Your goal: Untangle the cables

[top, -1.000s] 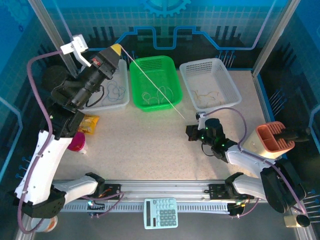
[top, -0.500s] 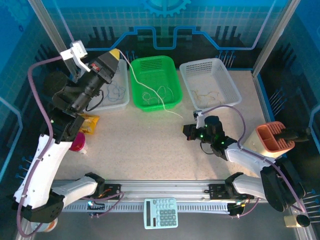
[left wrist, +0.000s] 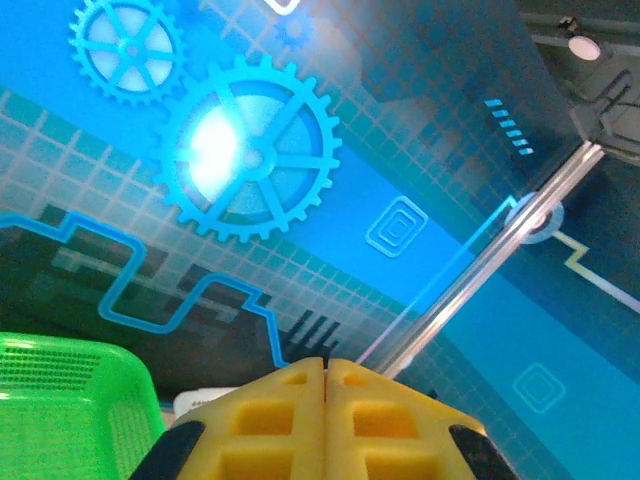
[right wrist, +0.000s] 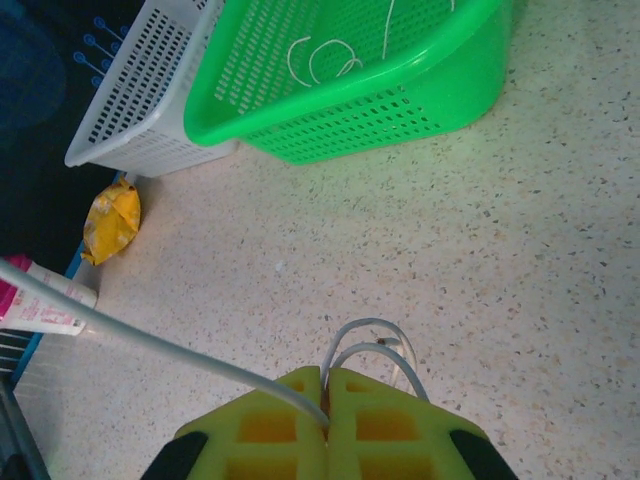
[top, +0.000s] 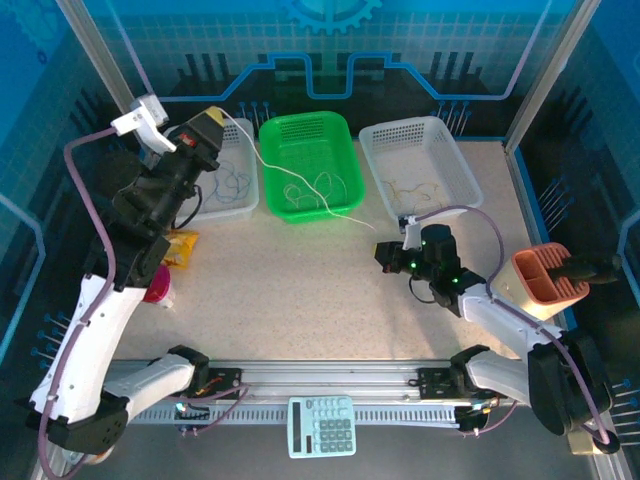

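Note:
One whitish cable [top: 262, 165] runs from my raised left gripper [top: 218, 116] down across the green basket [top: 305, 117] and over the table toward my right gripper [top: 384, 257]. It hangs slack. In the right wrist view my right gripper [right wrist: 326, 375] is shut on this cable [right wrist: 150, 340]; a small loop pokes out in front of the jaws and a strand leads off left. My left gripper [left wrist: 325, 365] points up at the blue backdrop, jaws pressed together. More whitish loops [top: 320, 185] lie in the green basket, blue-grey ones [top: 232, 183] in the left white basket, yellowish ones [top: 415, 188] in the right white basket.
Three baskets line the back: left white basket [top: 240, 208], the green basket [right wrist: 400, 90], right white basket [top: 400, 125]. A yellow packet [top: 180, 248] and a pink tube [top: 155, 285] lie at the left. A calculator [top: 322, 425] sits on the front rail, an orange holder [top: 545, 280] at the right.
The cable was stretched taut between both grippers and now sags into the green basket. My left gripper has swung slightly left and down. My right gripper has risen slightly.

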`<action>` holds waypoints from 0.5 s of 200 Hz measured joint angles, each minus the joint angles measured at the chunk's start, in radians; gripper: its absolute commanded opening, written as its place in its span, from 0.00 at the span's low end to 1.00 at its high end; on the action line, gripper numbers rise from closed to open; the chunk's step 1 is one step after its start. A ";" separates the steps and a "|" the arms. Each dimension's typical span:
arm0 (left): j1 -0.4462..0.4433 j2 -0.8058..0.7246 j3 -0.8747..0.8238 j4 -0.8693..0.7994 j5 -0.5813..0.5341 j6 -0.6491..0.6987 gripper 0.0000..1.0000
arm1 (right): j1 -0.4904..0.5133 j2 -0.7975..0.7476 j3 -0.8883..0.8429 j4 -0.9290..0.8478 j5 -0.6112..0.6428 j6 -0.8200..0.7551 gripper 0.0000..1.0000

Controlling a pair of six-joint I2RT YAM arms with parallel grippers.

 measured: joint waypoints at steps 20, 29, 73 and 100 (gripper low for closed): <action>0.006 -0.004 0.011 0.000 -0.010 0.009 0.00 | -0.002 0.000 0.000 -0.008 -0.019 0.007 0.00; 0.006 -0.007 0.011 0.000 -0.010 0.011 0.00 | -0.002 0.000 0.000 -0.012 -0.030 0.010 0.00; 0.006 -0.040 -0.082 0.006 -0.010 -0.002 0.00 | 0.000 -0.015 0.036 -0.095 -0.031 0.008 0.00; 0.023 -0.072 -0.218 0.000 -0.026 -0.012 0.00 | 0.012 -0.061 0.106 -0.216 0.050 -0.014 0.00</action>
